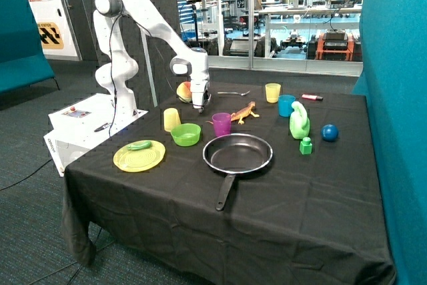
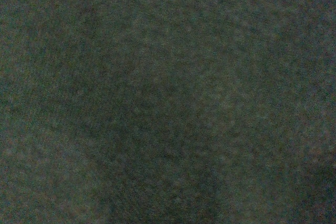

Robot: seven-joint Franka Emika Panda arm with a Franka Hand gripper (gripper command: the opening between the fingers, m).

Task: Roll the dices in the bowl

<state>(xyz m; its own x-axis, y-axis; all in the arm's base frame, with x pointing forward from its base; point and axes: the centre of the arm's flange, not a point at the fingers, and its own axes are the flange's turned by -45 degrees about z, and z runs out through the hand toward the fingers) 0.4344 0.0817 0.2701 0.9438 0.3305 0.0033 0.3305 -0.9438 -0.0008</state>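
Outside view: gripper [image 1: 199, 106] low behind the lime bowl [image 1: 185, 134], near the yellow cup [image 1: 171, 119] — grip state unclear. Dices not visible, possibly in the bowl. Wrist view: only dark cloth — rolling looks not done.

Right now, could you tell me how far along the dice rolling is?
Nothing looks done yet. The gripper hangs low over the cloth behind the green bowl, near the purple cup. I cannot see the dice in either view, so finding, picking and rolling them seems left.

Bright outside view; dim, grainy wrist view.
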